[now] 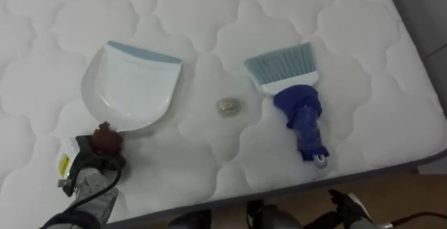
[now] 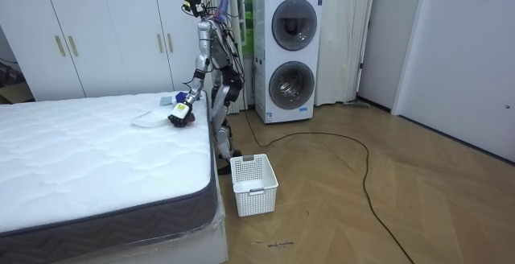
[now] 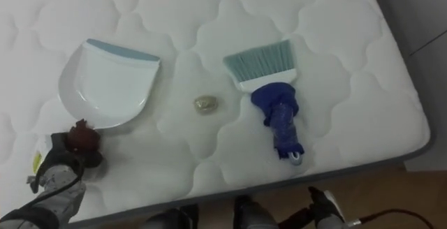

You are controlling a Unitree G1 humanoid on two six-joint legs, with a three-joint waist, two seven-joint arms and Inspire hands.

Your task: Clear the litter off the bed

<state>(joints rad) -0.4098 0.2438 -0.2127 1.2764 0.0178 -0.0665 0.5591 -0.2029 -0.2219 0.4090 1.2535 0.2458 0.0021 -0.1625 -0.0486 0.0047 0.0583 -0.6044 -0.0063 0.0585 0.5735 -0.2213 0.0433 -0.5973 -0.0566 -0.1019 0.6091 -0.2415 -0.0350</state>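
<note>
In the left eye view a white dustpan (image 1: 133,82) with a pale blue lip lies flat on the quilted white bed (image 1: 209,19), its mouth turned away from the robot. The left hand (image 1: 94,165) sits at the pan's near end and, as far as the angle lets me judge, is curled round its dark red grip (image 1: 106,138). A small crumpled scrap (image 1: 228,106) lies between the pan and a brush (image 1: 290,95) with teal bristles and a blue handle, touching neither. The right hand (image 1: 349,202) shows low, past the mattress edge; I cannot tell whether it is apart or together.

In the room view the robot stands upright at the bed's side. A white basket (image 2: 254,185) is on the floor near its feet and stacked washing machines (image 2: 288,59) are behind it.

The right eye view gives the same layout.
</note>
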